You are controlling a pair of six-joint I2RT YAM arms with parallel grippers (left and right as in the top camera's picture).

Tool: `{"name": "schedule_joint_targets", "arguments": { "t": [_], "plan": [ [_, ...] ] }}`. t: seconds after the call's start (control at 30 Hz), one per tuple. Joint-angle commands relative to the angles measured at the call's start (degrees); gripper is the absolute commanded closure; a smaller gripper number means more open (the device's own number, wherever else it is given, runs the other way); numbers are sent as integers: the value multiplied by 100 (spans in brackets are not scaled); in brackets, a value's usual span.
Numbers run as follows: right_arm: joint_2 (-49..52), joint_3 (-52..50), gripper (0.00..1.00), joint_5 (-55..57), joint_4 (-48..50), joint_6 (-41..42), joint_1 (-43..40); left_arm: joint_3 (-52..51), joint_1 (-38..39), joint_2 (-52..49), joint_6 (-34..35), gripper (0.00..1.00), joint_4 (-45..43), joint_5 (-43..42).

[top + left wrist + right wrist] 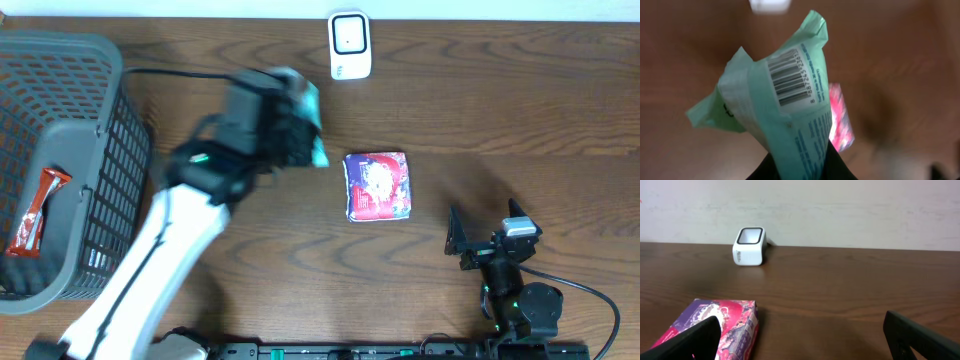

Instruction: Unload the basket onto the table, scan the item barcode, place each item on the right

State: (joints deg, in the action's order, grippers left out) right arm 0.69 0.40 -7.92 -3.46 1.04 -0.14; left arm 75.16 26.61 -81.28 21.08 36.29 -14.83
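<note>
Pinching the mint-green packet point(790, 107) by its lower end, the left gripper point(285, 130) holds it upper centre in the overhead view, lower left of the scanner point(350, 45). Its long axis runs up the wrist frame, barcode point(789, 80) facing that camera. The right gripper point(487, 228), lower right, stands spread wide.

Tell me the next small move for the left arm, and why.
Probably carry the mint packet toward the white scanner, barcode facing its window: the left tool grips the packet, barcode exposed, but well short of the scanner.
</note>
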Motion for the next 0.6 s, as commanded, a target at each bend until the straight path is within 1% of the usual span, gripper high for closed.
{"name": "schedule_joint_targets", "arguments": {
  "t": [0.0, 0.13, 0.27, 0.4, 0.5, 0.57],
  "plan": [
    [-37, -9, 1, -11, -24, 63, -15, 83, 505, -732, -350, 92, 197, 247],
    [-37, -9, 1, -11, -24, 63, -15, 83, 876, -1556, -348, 93, 332, 254],
    [-37, -9, 1, -11, -24, 63, -15, 83, 981, -2153, -321, 93, 389, 459],
    [-37, -9, 1, -11, -24, 63, -15, 83, 979, -2520, -321, 93, 444, 680],
    [-37, -9, 1, -11, -24, 63, -15, 83, 979, -2653, -315, 92, 409, 678],
    [-37, -9, 1, -11, -24, 63, -15, 83, 979, -2702, -136, 92, 343, 675]
  ]
}}
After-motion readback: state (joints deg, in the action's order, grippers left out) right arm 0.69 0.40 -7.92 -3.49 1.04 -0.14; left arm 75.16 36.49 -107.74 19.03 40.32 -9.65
